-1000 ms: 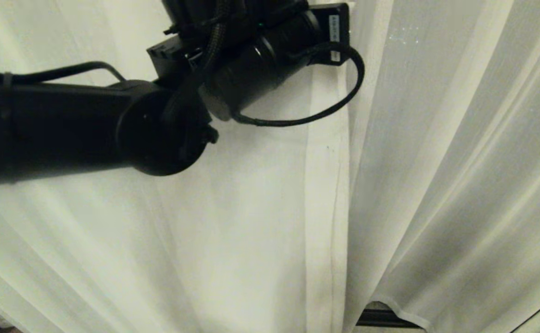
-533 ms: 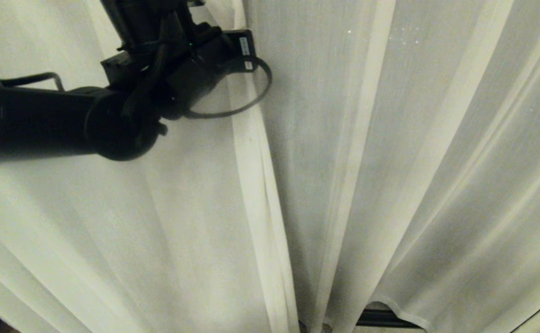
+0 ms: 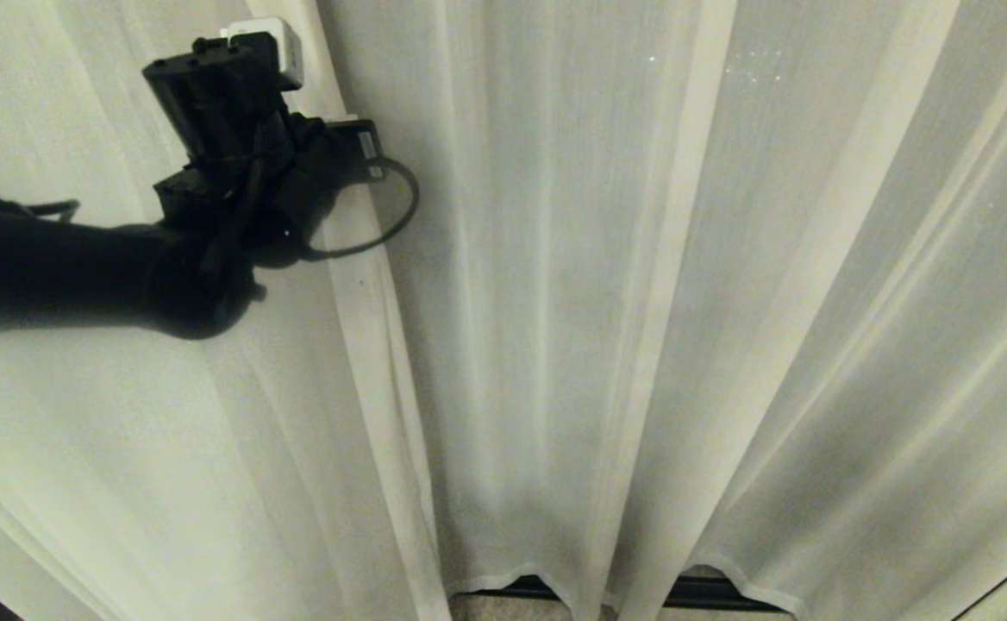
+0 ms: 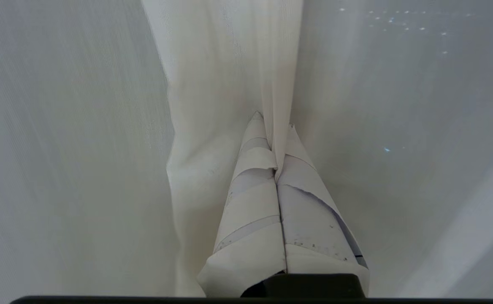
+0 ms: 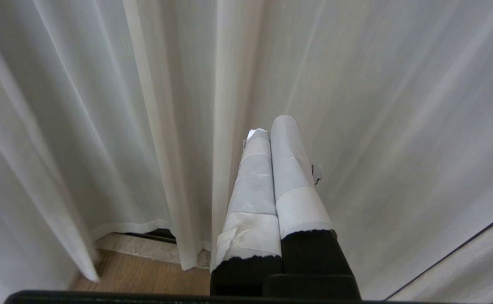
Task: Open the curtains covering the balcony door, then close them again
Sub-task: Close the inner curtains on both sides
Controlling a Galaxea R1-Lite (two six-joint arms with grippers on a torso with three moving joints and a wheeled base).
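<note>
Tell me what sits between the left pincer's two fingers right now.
In the left wrist view, the left pincer is shut on the curtain's thick hem edge, pinched between its fingers; nothing else.

My left arm [image 3: 81,272] is up top-left against the curtains [image 3: 641,302], sheer folds filling basically everything else.

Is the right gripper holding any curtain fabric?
No: in the right wrist view the right gripper is shut on nothing, the curtains hanging beyond it.
</note>
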